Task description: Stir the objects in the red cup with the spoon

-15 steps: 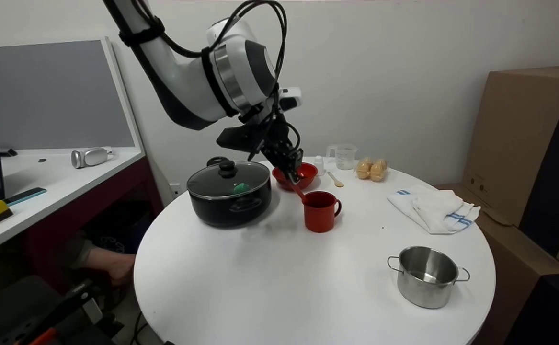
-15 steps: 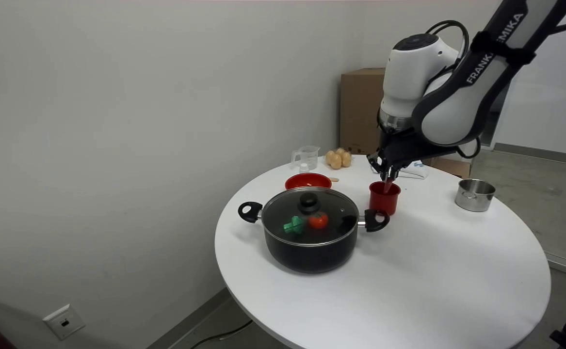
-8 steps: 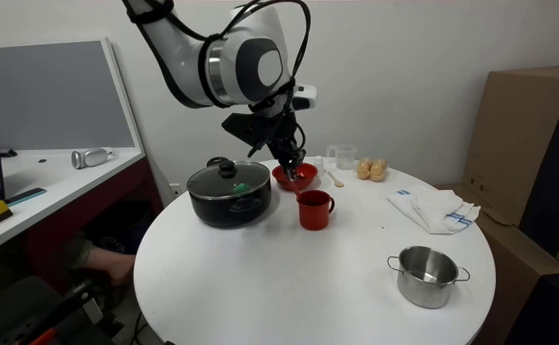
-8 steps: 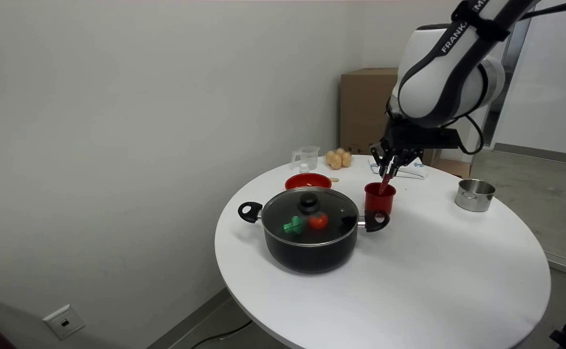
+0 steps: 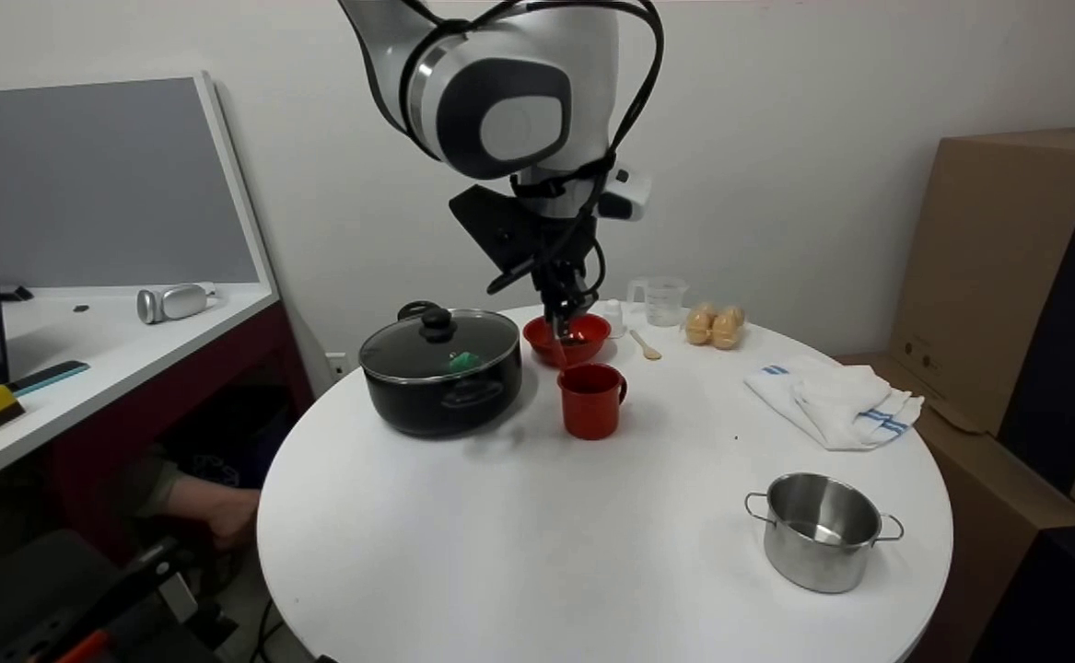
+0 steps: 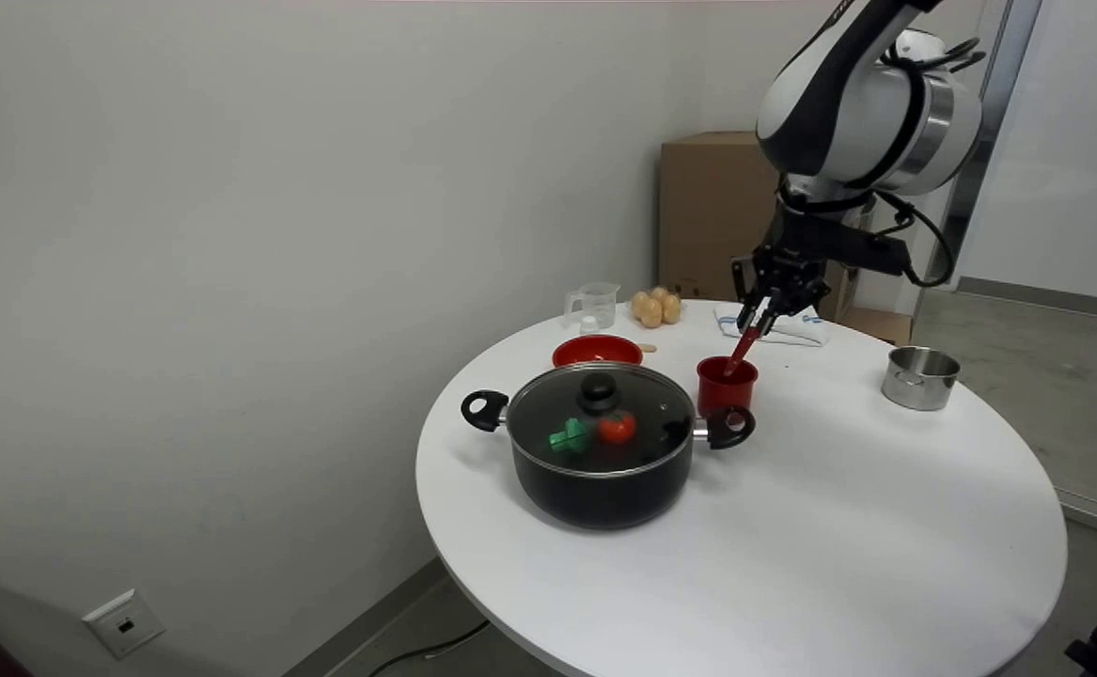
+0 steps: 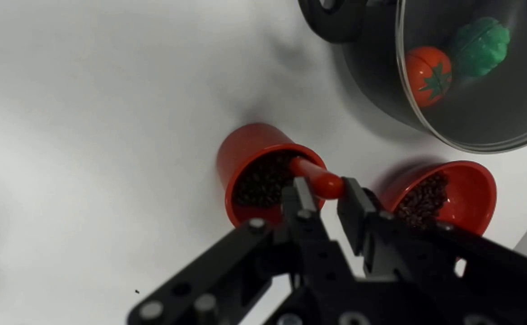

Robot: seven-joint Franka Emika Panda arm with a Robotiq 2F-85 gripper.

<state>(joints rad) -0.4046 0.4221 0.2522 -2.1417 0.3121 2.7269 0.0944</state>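
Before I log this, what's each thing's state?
Red mug, upright, dark beans inside
Red spoon, tilted, lower end in mug
Fingers, closed on red spoon
Red bowl, upright, partly filled
Black pot, covered
Steel pot, uncovered
White towel, loosely folded
Wooden spoon, lying flat
Clear jug, upright

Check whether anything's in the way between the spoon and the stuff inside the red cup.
Nothing visible: the hand holds the spoon slanting through the open mouth of the red cup, toward the dark pieces; the spoon's tip is hidden.
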